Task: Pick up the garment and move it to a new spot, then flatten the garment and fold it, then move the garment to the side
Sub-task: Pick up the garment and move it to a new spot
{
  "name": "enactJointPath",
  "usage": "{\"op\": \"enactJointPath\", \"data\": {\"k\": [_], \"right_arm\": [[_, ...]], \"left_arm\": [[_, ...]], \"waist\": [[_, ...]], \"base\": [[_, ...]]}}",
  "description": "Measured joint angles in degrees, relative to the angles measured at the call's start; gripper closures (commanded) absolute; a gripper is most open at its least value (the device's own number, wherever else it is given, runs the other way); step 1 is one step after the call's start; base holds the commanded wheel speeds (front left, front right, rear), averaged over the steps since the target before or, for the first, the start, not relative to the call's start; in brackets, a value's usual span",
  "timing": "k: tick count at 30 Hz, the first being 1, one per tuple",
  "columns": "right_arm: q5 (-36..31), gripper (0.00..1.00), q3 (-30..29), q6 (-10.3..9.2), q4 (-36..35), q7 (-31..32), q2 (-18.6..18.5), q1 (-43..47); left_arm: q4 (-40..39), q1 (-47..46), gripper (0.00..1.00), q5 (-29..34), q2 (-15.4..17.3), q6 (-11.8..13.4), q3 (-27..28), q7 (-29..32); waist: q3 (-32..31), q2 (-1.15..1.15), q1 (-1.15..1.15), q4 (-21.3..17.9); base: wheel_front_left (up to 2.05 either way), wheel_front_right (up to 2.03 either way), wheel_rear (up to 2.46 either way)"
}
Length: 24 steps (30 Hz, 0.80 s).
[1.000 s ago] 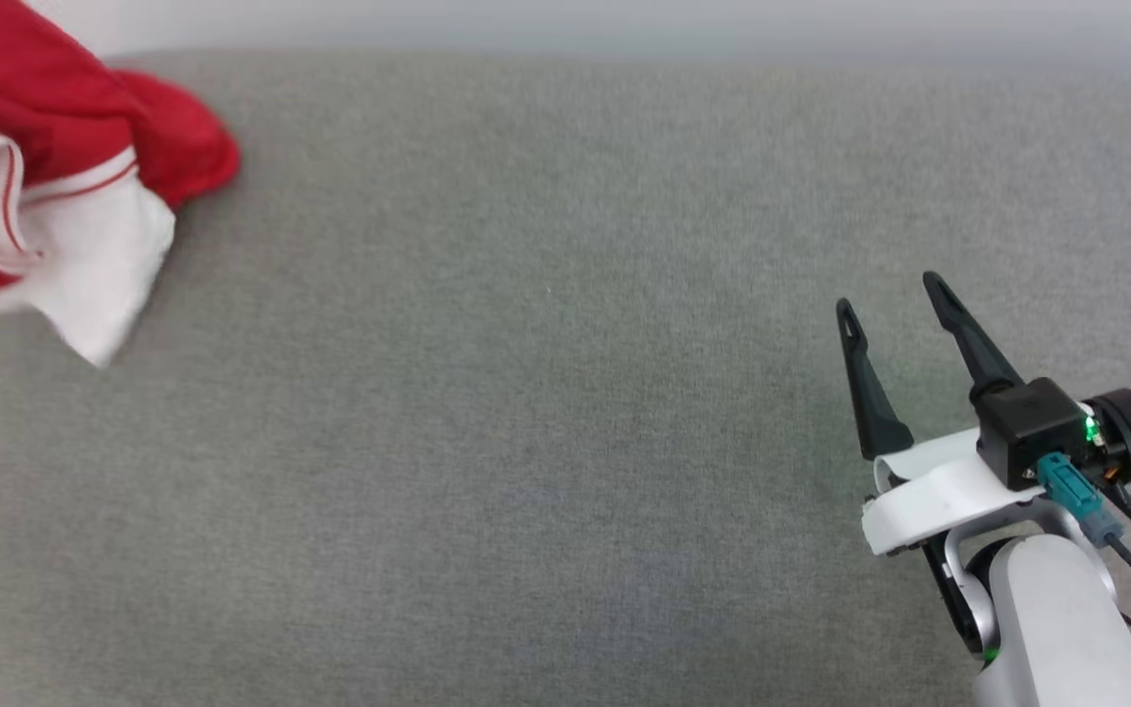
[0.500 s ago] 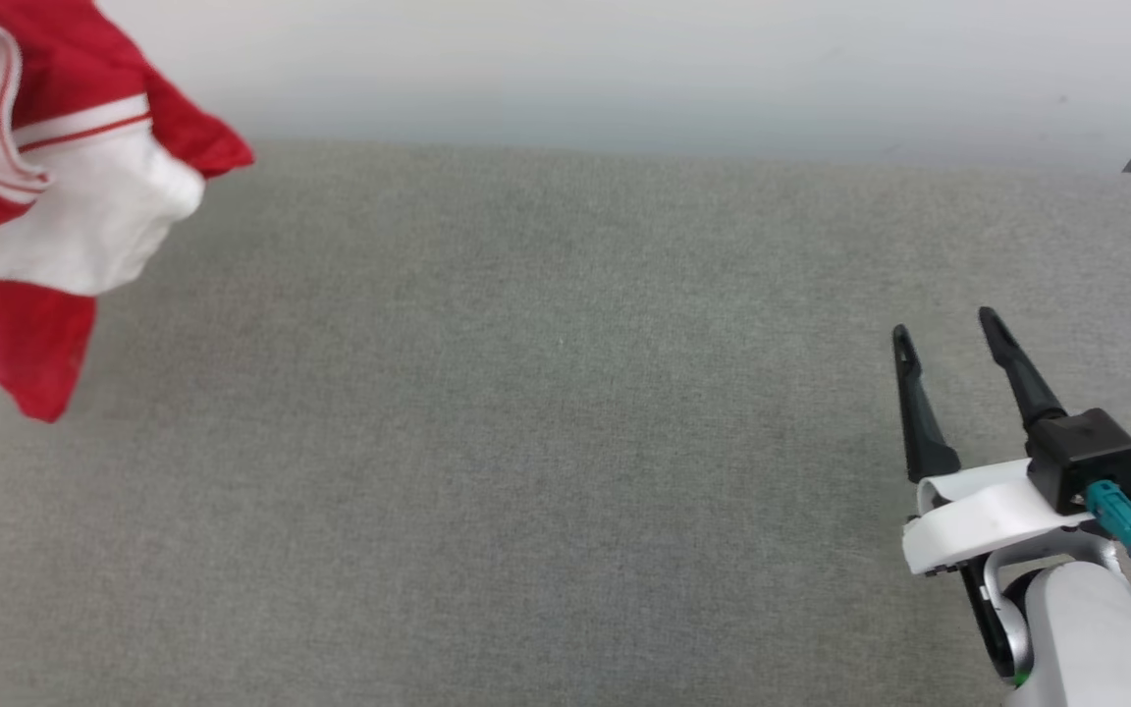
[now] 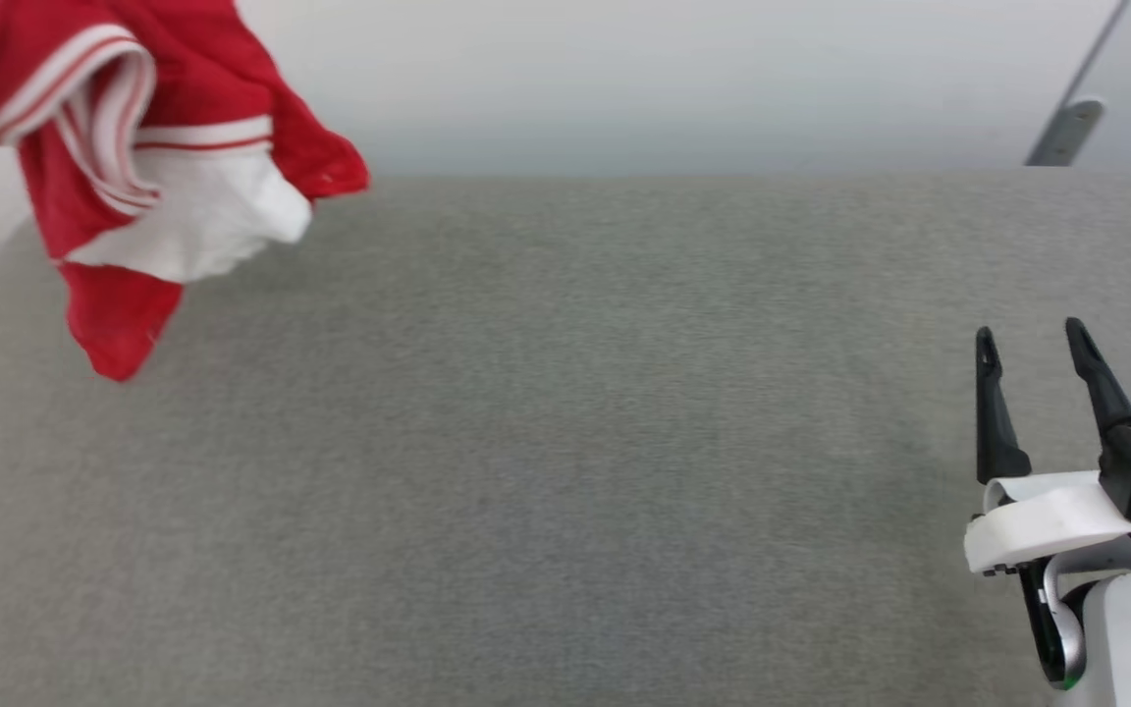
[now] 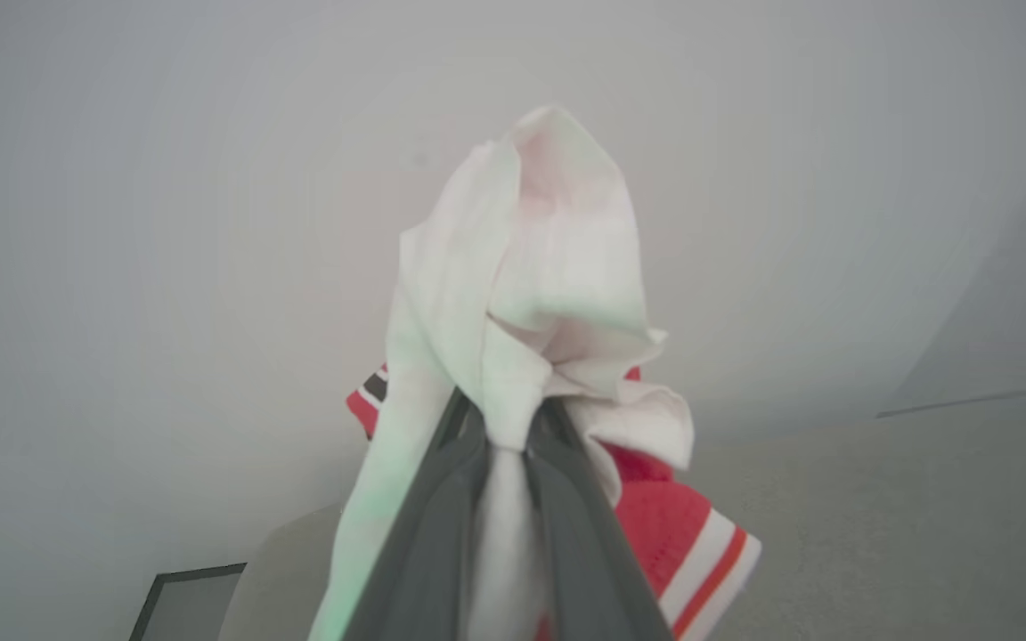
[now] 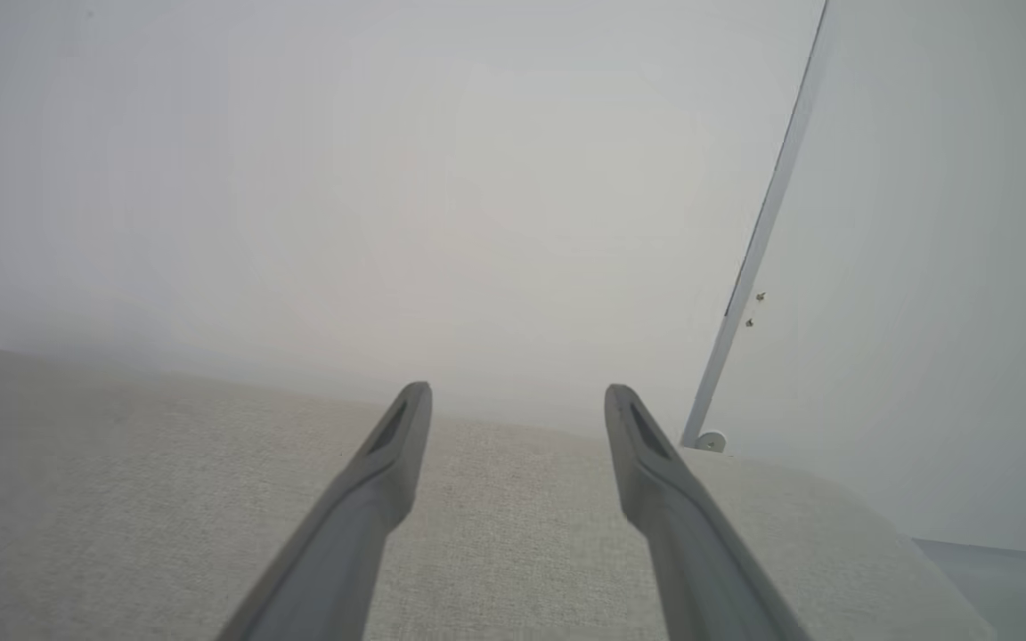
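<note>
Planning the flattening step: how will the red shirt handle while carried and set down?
Likely very floppy: the shirt hangs in bunched folds from a pinch of white cloth in the left hand. Probably light, since that small pinch carries it. It would likely land crumpled on the grey surface, needing spreading.

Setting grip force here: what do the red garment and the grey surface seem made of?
The garment looks like soft, matte knit jersey: it hangs in limp folds, bunched where the left gripper pinches it. The grey surface looks like matte woven upholstery cloth, with a fine visible weave.
</note>
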Motion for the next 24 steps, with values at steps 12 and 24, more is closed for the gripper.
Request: {"op": "enactJointPath", "data": {"k": [12, 24], "right_arm": [[0.51, 0.00, -2.43, 0.00, 1.96, -0.31, -0.02, 0.76], [3.09, 0.00, -1.23, 0.00, 1.86, -0.33, -0.01, 0.68]], "left_arm": [[-14.96, 2.23, 1.00, -1.43, -1.83, 6.45, -1.83, 4.90], [-18.12, 8.05, 1.00, -1.35, -7.06, 8.72, -8.11, 7.00]], "waist": [[0.20, 0.00, 0.00, -6.82], [2.15, 0.00, 0.00, -11.37]], "base": [[0.00, 0.00, 0.00], [0.00, 0.00, 0.00]]}}
